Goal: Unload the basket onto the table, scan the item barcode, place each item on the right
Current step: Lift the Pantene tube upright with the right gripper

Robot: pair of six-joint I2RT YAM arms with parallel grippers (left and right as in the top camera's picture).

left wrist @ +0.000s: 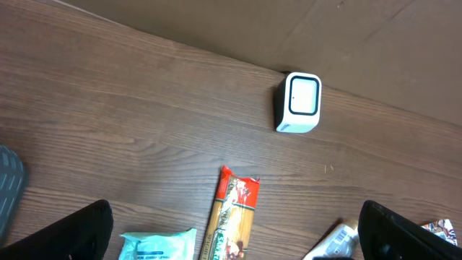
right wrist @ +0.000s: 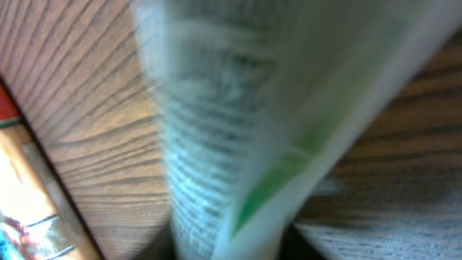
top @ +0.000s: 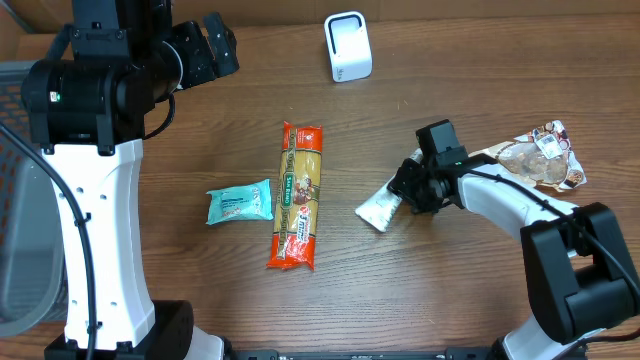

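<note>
White pouch [top: 379, 209] partly hidden overhead; right wrist shows blurred print only.

You have four packaged items, one of each kind: one long red-and-orange pasta packet [top: 298, 195], one teal pouch [top: 240, 203], one white packet [top: 378, 208] and one brown snack bag [top: 540, 160]. You also have one white scanner [top: 348, 46] and one grey basket [top: 15, 260], only partly in view. Count two arms: one left arm [top: 100, 230] and one right arm [top: 500, 200].
</note>
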